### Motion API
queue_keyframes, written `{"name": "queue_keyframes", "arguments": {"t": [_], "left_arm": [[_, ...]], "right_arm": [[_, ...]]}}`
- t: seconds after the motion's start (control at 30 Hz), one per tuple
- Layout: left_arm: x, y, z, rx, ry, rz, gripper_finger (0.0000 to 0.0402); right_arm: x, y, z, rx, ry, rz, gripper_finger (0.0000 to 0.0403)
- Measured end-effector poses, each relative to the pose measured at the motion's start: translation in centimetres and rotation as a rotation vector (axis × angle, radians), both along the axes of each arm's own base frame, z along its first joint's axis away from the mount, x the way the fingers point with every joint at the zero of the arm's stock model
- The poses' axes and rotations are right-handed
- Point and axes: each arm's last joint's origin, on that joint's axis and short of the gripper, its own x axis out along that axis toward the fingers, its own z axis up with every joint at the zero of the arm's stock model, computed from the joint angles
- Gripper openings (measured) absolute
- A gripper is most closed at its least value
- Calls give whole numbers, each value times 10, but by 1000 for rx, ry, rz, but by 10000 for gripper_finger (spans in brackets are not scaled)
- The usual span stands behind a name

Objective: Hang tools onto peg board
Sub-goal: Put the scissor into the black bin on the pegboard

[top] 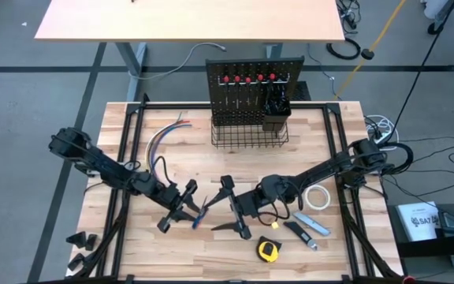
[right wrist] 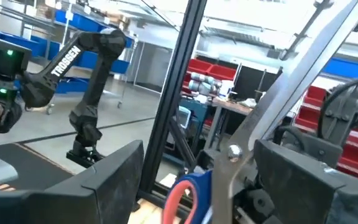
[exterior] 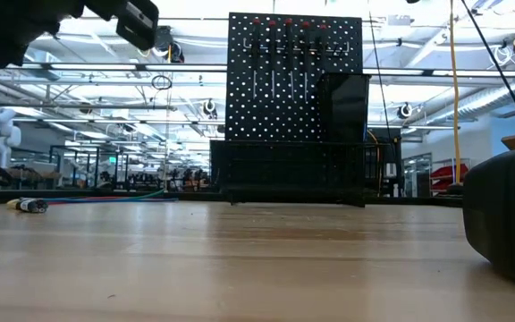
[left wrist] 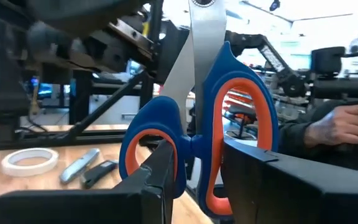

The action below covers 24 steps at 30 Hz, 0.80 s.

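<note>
scissors (left wrist: 197, 124) have shiny bare metal blades and smooth glossy plastic handles, surface (top: 180, 252) is pale matt wood planks

My two arms are matte black, jointed tubes with chunky elbow housings. Left gripper (top: 181, 207) and right gripper (top: 232, 207) have flat, blocky black fingers (left wrist: 160, 180). I see black cables looped at both shoulders.
</note>
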Motion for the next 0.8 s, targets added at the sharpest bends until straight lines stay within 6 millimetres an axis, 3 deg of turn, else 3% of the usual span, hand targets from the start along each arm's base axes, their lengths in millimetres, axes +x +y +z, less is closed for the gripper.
{"name": "queue_keyframes", "arguments": {"t": [0.57,0.8], "left_arm": [[6,3,-1,20,20,25,94],[10,11,-1,-14,45,65,93]], "right_arm": [[2,-6,-1,36,32,37,296],[4,-11,-1,46,36,27,256]]}}
